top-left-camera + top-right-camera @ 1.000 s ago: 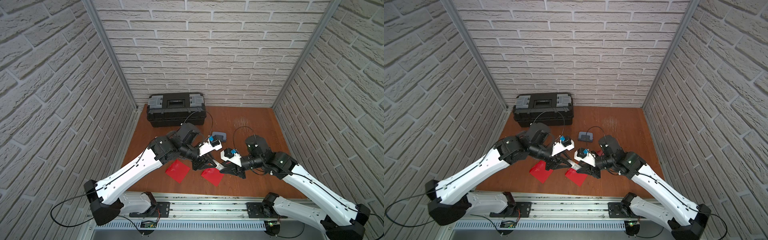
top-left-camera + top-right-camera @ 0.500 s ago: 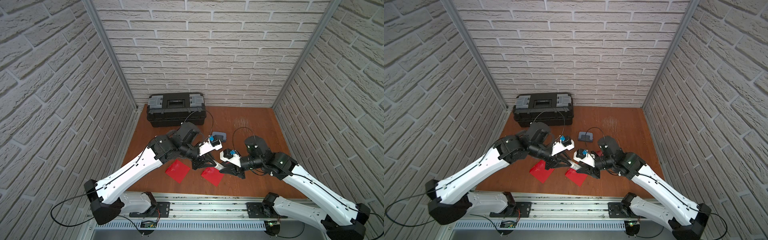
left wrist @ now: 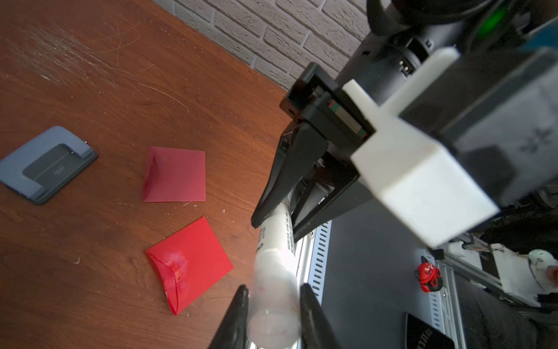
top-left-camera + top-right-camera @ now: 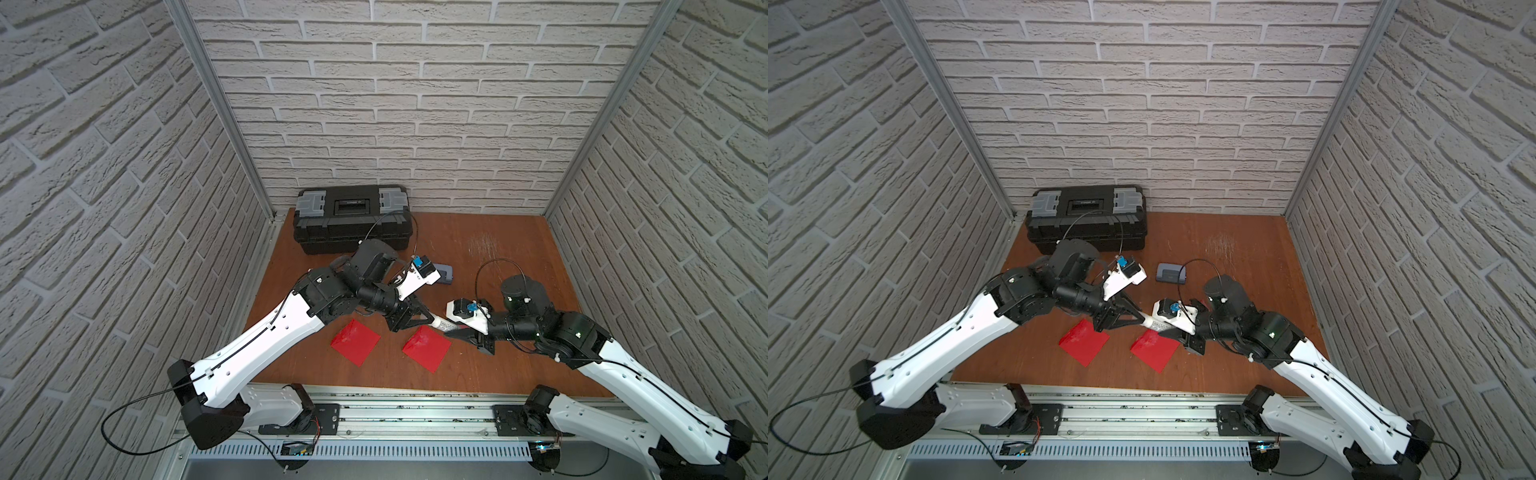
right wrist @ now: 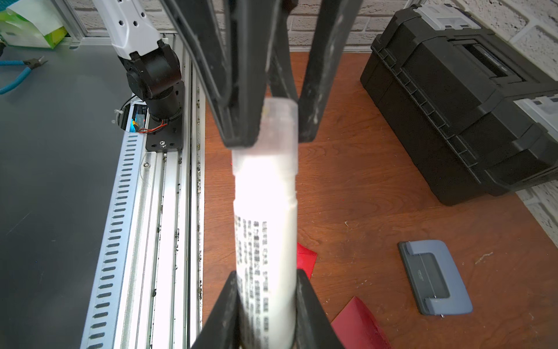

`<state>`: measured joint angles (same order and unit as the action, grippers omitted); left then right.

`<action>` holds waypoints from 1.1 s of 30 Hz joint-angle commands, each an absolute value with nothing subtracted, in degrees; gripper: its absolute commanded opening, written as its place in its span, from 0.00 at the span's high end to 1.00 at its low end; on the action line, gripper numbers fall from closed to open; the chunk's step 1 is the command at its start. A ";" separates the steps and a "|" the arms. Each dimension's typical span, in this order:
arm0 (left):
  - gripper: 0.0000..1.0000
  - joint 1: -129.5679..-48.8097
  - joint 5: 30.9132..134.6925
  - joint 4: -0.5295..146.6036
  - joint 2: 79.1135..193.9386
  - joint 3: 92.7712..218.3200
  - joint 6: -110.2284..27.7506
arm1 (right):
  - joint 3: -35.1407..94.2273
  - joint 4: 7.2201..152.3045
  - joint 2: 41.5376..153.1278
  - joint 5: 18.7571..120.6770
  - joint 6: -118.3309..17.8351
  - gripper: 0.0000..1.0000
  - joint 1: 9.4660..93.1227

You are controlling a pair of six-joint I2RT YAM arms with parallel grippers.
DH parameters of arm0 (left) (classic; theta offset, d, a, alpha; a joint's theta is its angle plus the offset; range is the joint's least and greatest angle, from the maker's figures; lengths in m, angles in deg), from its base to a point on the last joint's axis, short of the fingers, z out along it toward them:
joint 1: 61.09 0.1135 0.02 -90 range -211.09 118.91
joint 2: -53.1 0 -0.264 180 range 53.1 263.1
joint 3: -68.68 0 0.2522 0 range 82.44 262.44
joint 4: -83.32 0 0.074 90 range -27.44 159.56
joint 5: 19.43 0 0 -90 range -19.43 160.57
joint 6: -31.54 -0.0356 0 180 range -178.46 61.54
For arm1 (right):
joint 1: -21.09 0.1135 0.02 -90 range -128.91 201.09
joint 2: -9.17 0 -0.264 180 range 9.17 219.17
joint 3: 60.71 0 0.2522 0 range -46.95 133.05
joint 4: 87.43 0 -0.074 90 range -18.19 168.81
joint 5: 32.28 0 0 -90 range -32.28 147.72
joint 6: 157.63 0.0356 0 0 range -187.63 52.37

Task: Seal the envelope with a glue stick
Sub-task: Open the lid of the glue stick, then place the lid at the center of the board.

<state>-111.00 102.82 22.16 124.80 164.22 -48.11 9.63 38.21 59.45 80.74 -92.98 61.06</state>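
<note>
Behind your left gripper (image 4: 432, 319), hard against the back wall, sits a black toolbox (image 4: 353, 220), well apart from the work. On the outer side of that gripper, near its fingers, a red envelope (image 4: 355, 341) lies flat on the tabletop (image 4: 498, 257).

Your left gripper is clamped on the clear cap of the glue stick (image 3: 276, 241). The left wrist view shows a finger (image 3: 237, 315) pressed to each side of the cap. The glue stick hangs in the air above the tabletop, roughly level, bridging the two grippers tip to tip.

Below the spot where the tips meet, a second red envelope (image 4: 427, 347) lies on the wood. Behind the gap between the grippers, a grey-blue hole punch (image 4: 1170, 273) rests on the tabletop. It is apart from both envelopes, and in a top view your left wrist camera partly hides it.

Your right gripper (image 5: 267, 273) is clamped on the printed white body of the stick, with its jaws tight against the label. Its fingers and wrist housing face your left gripper head-on. Each gripper therefore stands directly in the other's line along the stick, with only the tube between them.
</note>
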 commanded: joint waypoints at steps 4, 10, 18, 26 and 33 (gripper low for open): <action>0.93 -107.88 99.37 20.76 121.40 163.48 -43.40 | 8.81 36.94 57.17 78.96 -93.65 0.97 61.08; 0.91 -105.06 84.80 13.19 123.90 164.33 -46.16 | 7.87 36.59 56.12 76.96 -92.63 0.97 61.08; 0.88 -97.93 68.25 8.33 133.66 162.37 -47.12 | 7.02 36.66 56.12 76.79 -91.54 0.97 61.08; 0.85 -88.85 64.37 13.95 144.62 157.96 -45.61 | 6.44 37.45 56.65 77.72 -90.64 0.97 61.50; 0.82 -85.22 65.36 20.04 152.47 157.83 -45.01 | 6.20 38.03 56.63 78.20 -90.16 0.97 61.76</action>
<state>-85.80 65.58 16.24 150.68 158.19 -45.66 6.72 35.85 56.91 77.07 -90.94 61.34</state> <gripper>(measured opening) 0.267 0.256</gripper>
